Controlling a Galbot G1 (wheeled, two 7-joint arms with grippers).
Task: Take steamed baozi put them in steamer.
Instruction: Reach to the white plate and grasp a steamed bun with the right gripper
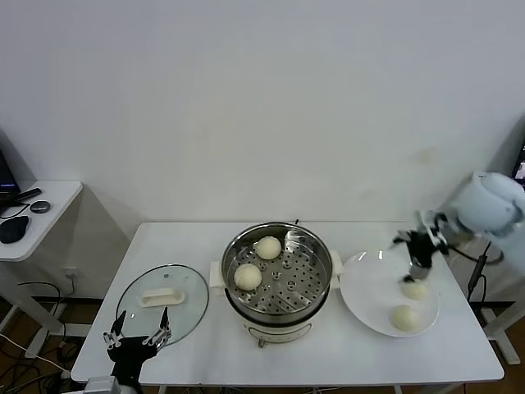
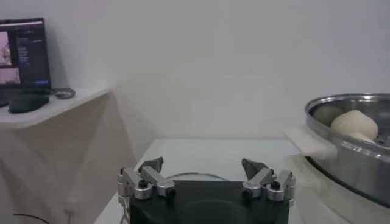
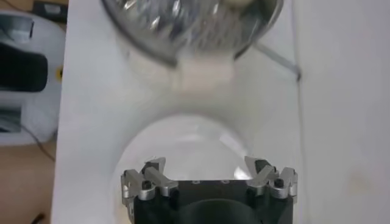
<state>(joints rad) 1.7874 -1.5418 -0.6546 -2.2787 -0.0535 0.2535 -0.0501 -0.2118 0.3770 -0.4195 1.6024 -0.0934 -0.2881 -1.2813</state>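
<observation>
The steamer (image 1: 276,283) stands mid-table with two baozi on its perforated tray, one at the back (image 1: 267,247) and one at the left (image 1: 248,277). Two more baozi (image 1: 415,289) (image 1: 404,318) lie on the white plate (image 1: 369,295) to its right. My right gripper (image 1: 418,256) hangs open over the plate's far side, well above the buns, holding nothing. In the right wrist view this gripper (image 3: 208,173) is over the plate (image 3: 183,143), with the steamer (image 3: 189,24) beyond. My left gripper (image 1: 137,336) is parked open at the table's front left.
A round glass lid (image 1: 162,302) with a white handle lies left of the steamer, just beyond the left gripper. A small side table (image 1: 41,213) with dark items stands off to the far left. The left wrist view shows the steamer's rim (image 2: 353,140) and one bun (image 2: 353,123).
</observation>
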